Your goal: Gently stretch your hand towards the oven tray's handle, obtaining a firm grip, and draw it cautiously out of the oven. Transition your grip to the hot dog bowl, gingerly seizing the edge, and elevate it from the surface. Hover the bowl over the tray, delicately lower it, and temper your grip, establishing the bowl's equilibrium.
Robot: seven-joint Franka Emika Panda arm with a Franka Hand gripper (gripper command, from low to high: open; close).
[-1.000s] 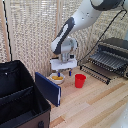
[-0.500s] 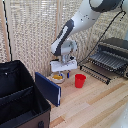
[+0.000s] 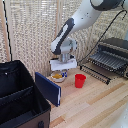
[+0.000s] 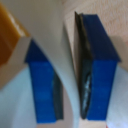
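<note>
The hot dog bowl (image 3: 58, 76), small and white with yellow-orange food, rests on the wooden table below the arm. My gripper (image 3: 60, 71) reaches straight down onto it. In the wrist view my gripper (image 4: 70, 82) has its two blue fingers (image 4: 99, 60) on either side of the hot dog bowl's (image 4: 68, 60) white rim, which fills the narrow gap, and orange food shows beside one finger. The oven (image 3: 116, 49) stands at the exterior view's right. The oven tray (image 3: 102, 64) sticks out of its front, with the oven tray's handle (image 3: 94, 71) along the near edge.
A red cup (image 3: 80, 80) stands between the bowl and the tray. A large black fabric case (image 3: 20, 97) with a flat blue object beside it fills the exterior view's left, close to the bowl. A slatted blind backs the scene.
The arm has stayed over the bowl and sunk only slightly. The bowl, cup and tray have not moved.
</note>
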